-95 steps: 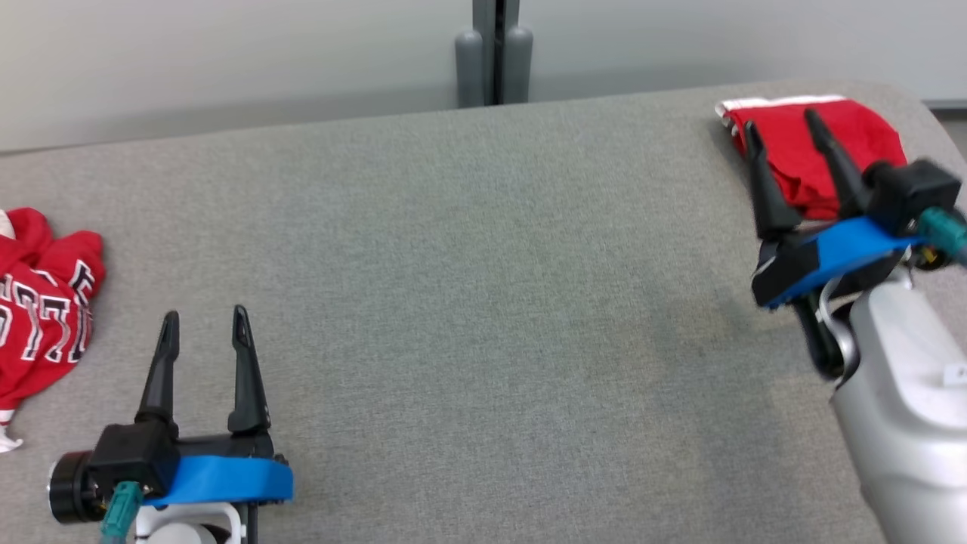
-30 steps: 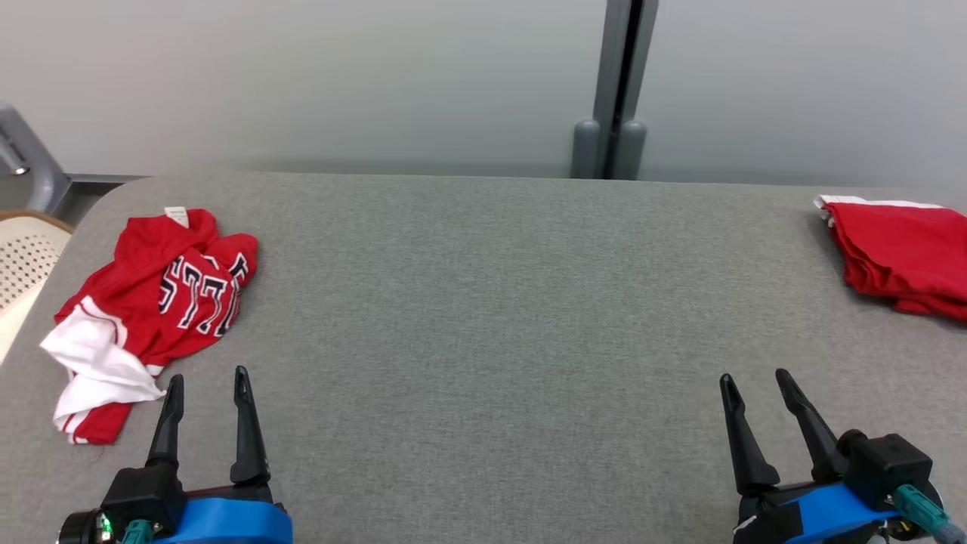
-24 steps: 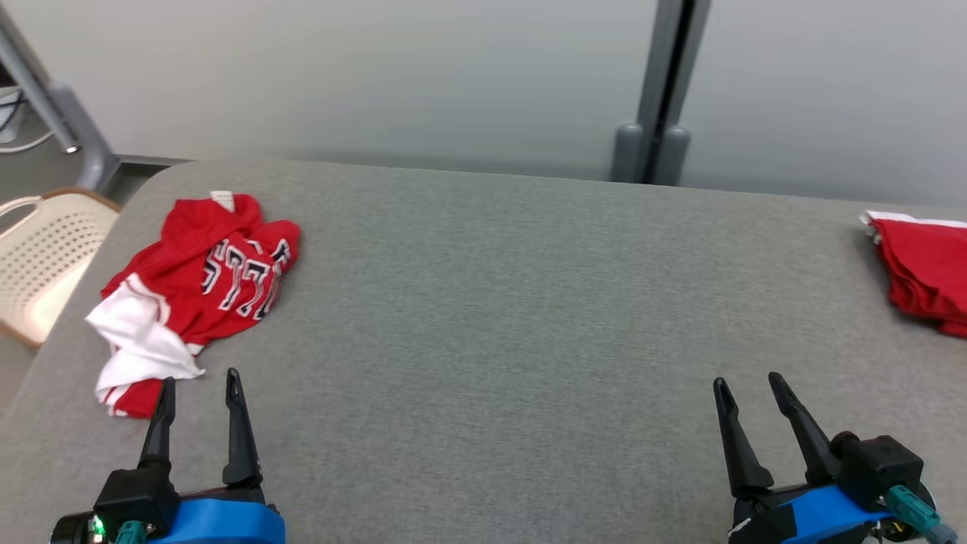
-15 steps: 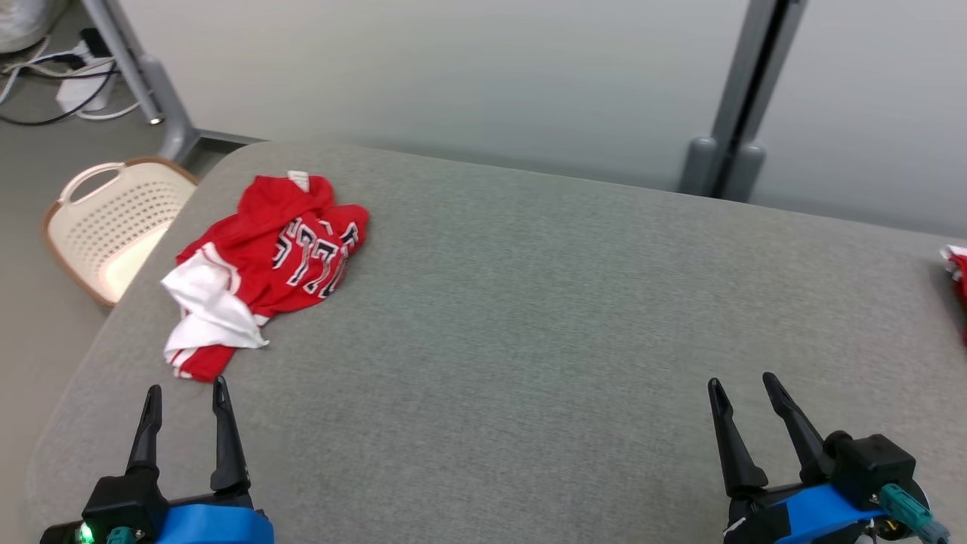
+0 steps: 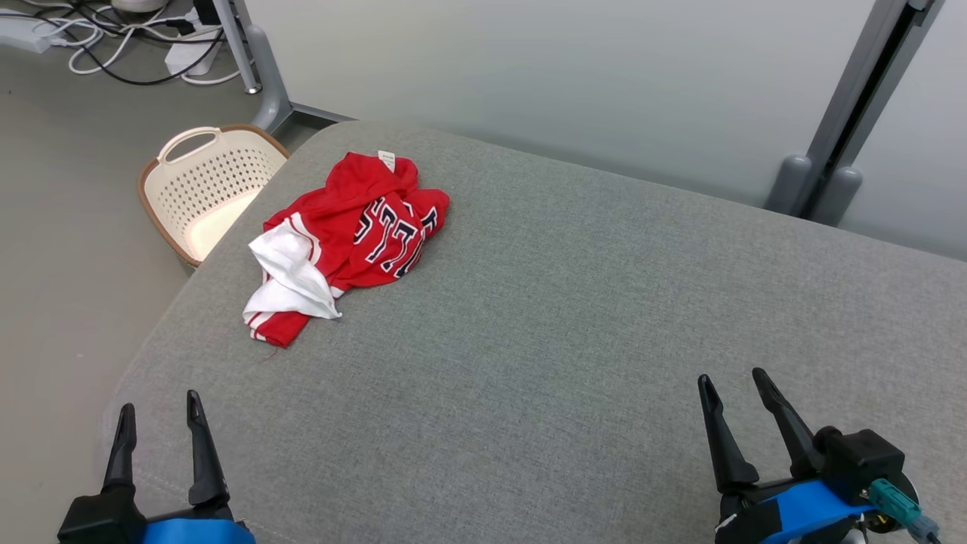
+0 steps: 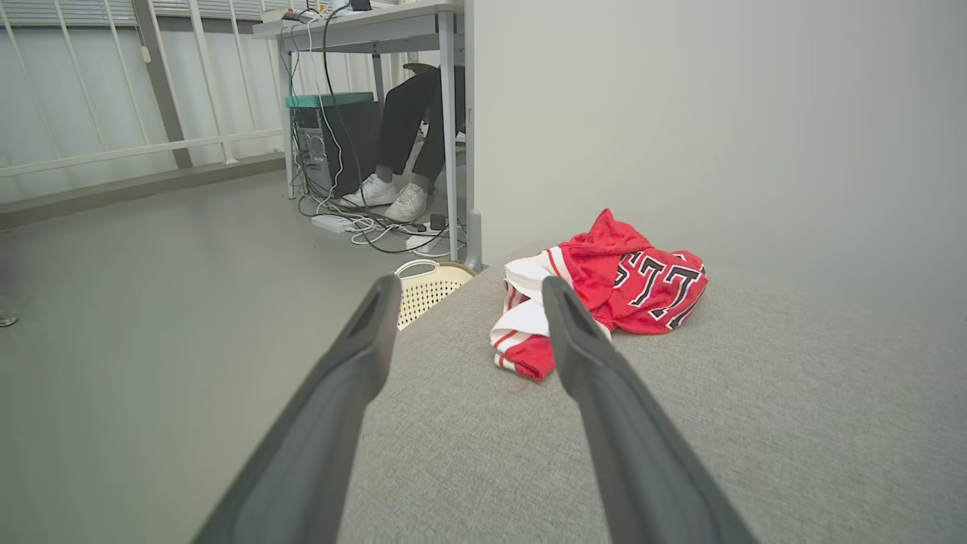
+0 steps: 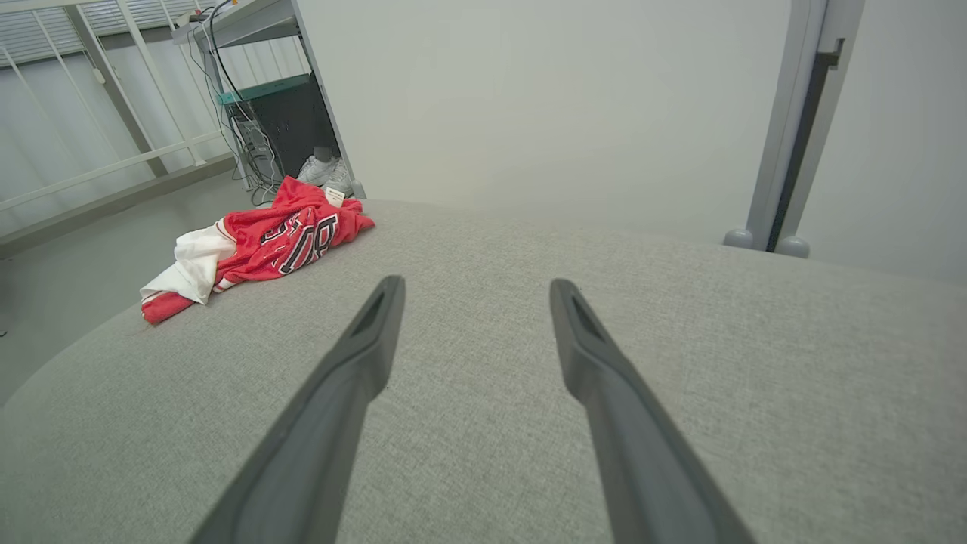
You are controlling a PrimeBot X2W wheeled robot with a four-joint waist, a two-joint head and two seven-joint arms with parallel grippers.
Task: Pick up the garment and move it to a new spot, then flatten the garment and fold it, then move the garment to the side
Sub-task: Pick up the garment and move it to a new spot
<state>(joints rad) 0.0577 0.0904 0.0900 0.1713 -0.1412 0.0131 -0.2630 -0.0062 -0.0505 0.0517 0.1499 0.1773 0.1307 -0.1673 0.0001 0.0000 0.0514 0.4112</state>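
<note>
A crumpled red garment [image 5: 355,234] with white trim and dark lettering lies near the far left corner of the grey padded table [image 5: 574,317]. It also shows in the left wrist view [image 6: 627,279] and the right wrist view [image 7: 264,242]. My left gripper [image 5: 159,415] stands open at the lower left, over the table's near left edge, well short of the garment. At the lower right my right gripper [image 5: 733,385] is open too, with nothing between its fingers.
A cream perforated basket [image 5: 204,189] stands on the floor beside the table's left corner. Cables [image 5: 128,45] and a desk leg lie behind it. A person's legs and white shoes [image 6: 393,196] show under a desk. A grey post [image 5: 846,128] rises behind the table.
The camera has swung left, so the crumpled garment now sits nearer the middle and the folded red garment at the right has left the picture. Both grippers stay open.
</note>
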